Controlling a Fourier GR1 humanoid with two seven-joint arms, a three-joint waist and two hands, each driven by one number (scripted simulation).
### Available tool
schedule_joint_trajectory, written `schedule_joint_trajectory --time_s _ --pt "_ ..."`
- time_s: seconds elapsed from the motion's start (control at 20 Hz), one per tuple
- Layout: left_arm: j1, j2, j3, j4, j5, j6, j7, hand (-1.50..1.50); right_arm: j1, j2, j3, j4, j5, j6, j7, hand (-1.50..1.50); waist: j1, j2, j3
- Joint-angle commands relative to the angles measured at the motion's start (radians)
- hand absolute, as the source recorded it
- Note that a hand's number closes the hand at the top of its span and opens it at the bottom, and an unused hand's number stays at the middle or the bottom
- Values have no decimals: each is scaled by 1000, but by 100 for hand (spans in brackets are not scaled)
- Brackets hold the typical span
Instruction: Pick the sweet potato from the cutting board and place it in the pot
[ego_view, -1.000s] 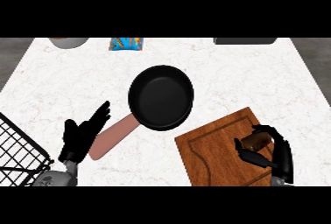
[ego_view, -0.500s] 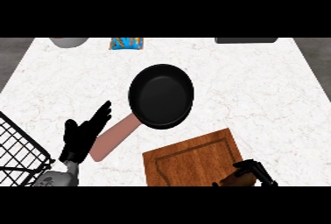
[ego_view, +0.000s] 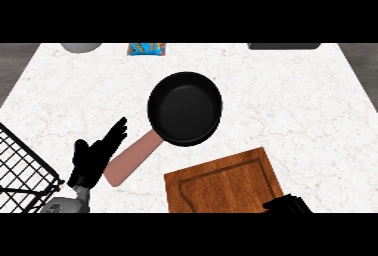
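A black pan (ego_view: 184, 107) with a pinkish handle (ego_view: 133, 160) lies in the middle of the white counter. The wooden cutting board (ego_view: 221, 185) lies below it at the lower edge, turned at an angle, and its visible top is bare. No sweet potato shows. My left hand (ego_view: 92, 160) rests open at the lower left, fingers up, just left of the pan's handle. Only a small black part of my right hand (ego_view: 288, 205) shows at the lower edge, against the board's right corner; what it holds is hidden.
A black wire basket (ego_view: 22, 170) stands at the lower left, beside my left hand. Along the far edge are a grey bowl (ego_view: 81, 46), a blue packet (ego_view: 146, 48) and a dark object (ego_view: 284, 45).
My right hand has drawn back down to the lower edge and the sweet potato it was curled round has left view. The cutting board has slid left and towards me. My left hand stayed still.
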Motion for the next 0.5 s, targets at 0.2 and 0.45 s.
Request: schedule_joint_trajectory --time_s 0.2,0.45 --pt "8 -4 4 2 -9 -6 -10 0 -187 6 132 -238 438 206 530 150 11 3 -1" --pt "-19 11 4 -95 9 -19 81 0 -524 6 130 -185 517 394 819 150 36 4 0"
